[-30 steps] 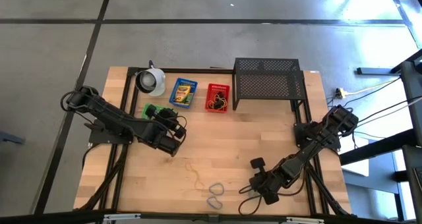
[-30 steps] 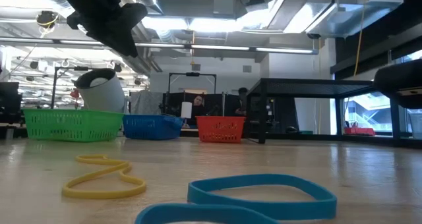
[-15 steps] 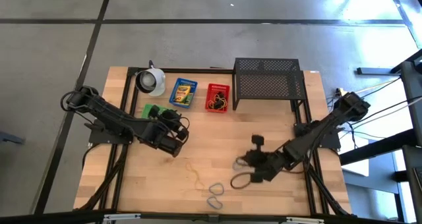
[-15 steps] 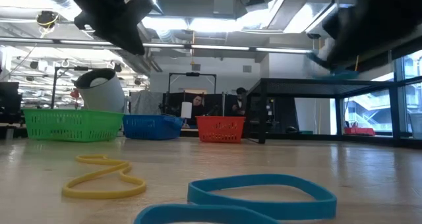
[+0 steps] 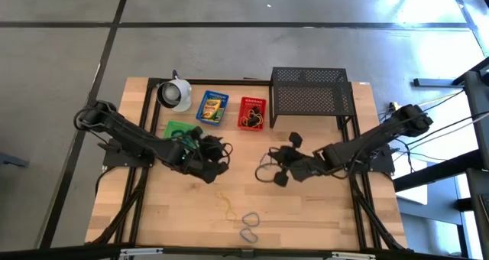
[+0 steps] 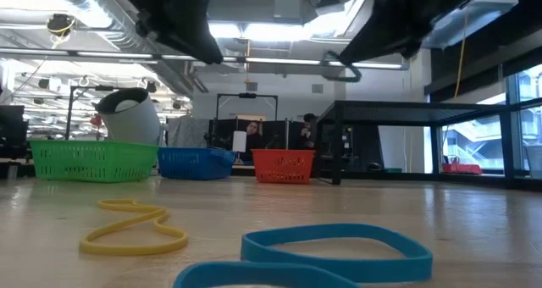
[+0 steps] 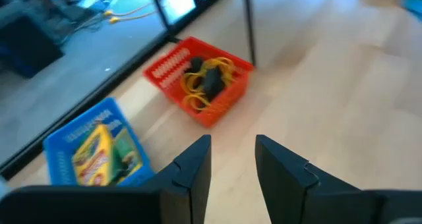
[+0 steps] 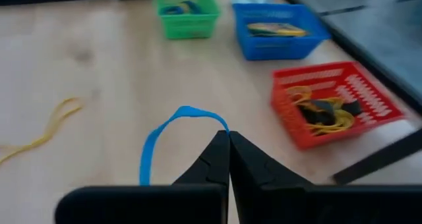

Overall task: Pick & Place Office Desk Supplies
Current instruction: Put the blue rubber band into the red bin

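My right gripper [image 5: 273, 170] hangs above the middle of the table, shut on a blue rubber band [image 8: 153, 140], which shows as a small loop [image 6: 342, 69] in the low view. My left gripper [image 7: 232, 151] is open with nothing between its fingers, above the table left of centre [image 5: 220, 159], near the green basket [image 5: 176, 128]. A yellow band [image 5: 228, 203] and two other blue bands [image 5: 248, 226] lie flat on the wood near the front edge. The red basket [image 8: 330, 109] holds yellow bands and dark clips. A crayon box lies in the blue basket [image 7: 99, 148]. My right gripper pinches the blue band at one spot of its loop [image 8: 217, 124] between the tips of its two shut fingers. The fingers slant down from the table's right side. The band is lifted clear of the table and curves away from the fingertips as a slack open loop.
A black wire-mesh rack [image 5: 309, 92] stands at the far right. A white cup-like object [image 5: 176, 93] sits at the far left beside the baskets. Bare wood lies between the two grippers and the bands near the front.
My right gripper has risen from near the table's front right and swung toward the far edge and the left, rolling as it went, with the blue band lifted clear and hanging from it. My left gripper has turned and shifted slightly to the right.
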You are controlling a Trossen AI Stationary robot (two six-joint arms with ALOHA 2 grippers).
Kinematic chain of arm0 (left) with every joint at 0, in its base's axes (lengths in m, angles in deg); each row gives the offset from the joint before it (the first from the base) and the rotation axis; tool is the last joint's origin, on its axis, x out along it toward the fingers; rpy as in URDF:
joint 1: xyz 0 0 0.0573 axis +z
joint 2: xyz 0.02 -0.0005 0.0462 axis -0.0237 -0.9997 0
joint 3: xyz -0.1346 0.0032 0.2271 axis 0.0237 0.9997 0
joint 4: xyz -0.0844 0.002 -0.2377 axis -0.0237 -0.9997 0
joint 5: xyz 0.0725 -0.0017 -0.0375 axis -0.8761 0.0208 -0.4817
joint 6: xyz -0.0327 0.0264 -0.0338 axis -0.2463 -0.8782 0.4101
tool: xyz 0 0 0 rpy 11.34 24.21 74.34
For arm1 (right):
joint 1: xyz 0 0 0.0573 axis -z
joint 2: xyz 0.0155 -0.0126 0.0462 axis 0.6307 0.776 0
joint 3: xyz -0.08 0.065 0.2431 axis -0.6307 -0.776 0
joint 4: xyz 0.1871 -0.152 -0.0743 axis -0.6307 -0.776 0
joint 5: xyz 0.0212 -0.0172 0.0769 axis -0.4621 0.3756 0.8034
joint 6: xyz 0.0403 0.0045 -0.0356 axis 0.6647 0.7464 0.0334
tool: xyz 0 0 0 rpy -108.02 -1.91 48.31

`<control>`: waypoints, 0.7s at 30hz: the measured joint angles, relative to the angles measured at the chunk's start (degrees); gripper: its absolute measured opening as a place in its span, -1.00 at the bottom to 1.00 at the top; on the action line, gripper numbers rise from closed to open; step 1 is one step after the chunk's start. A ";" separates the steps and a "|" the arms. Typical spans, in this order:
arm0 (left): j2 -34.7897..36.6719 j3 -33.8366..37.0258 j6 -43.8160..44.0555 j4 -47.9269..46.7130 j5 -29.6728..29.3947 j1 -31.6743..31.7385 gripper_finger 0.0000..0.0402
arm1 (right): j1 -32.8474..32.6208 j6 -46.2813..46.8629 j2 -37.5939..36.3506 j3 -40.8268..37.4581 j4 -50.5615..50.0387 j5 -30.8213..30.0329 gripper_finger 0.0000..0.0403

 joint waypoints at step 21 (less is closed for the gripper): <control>-0.90 0.00 -3.99 2.81 7.96 0.02 -0.36 | 24.62 -8.30 1.66 0.11 19.48 6.24 -0.98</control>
